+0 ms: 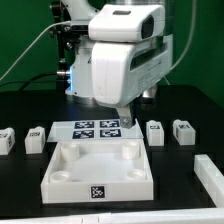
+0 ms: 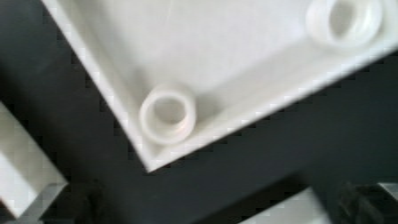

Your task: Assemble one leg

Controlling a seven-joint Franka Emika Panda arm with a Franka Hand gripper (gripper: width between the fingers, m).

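Nearest me lies the white panel (image 1: 70, 182); my gripper (image 1: 124, 116) hangs near its far edge, the jaws stand open; one leg (image 1: 155, 131) sits nearby.

Panel (image 1: 68, 187) between legs (image 1: 36, 138), marker board (image 1: 85, 129) behind it.
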